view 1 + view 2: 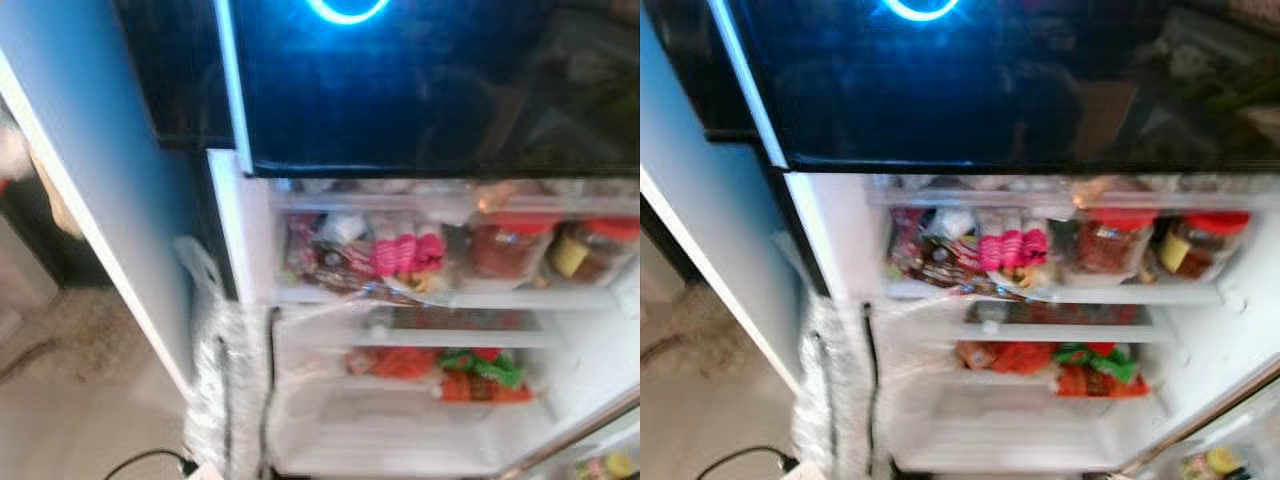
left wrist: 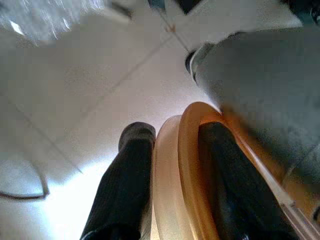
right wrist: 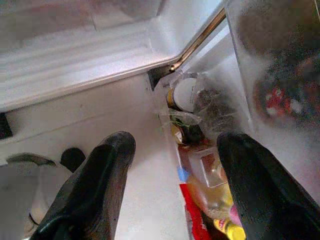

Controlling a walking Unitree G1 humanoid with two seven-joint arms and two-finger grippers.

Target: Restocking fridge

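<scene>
Between the left claw [image 2: 170, 175] fingers sits an orange-rimmed lid [image 2: 187, 165]; right claw [image 3: 175, 190] gapes.

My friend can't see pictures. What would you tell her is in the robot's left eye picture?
An open fridge shows a shelf holding pink-topped bottles and red-lidded jars, with orange and green packets on the shelf below. Above is a shiny black door with a glowing blue ring. A clear plastic bag hangs beside the fridge.
</scene>
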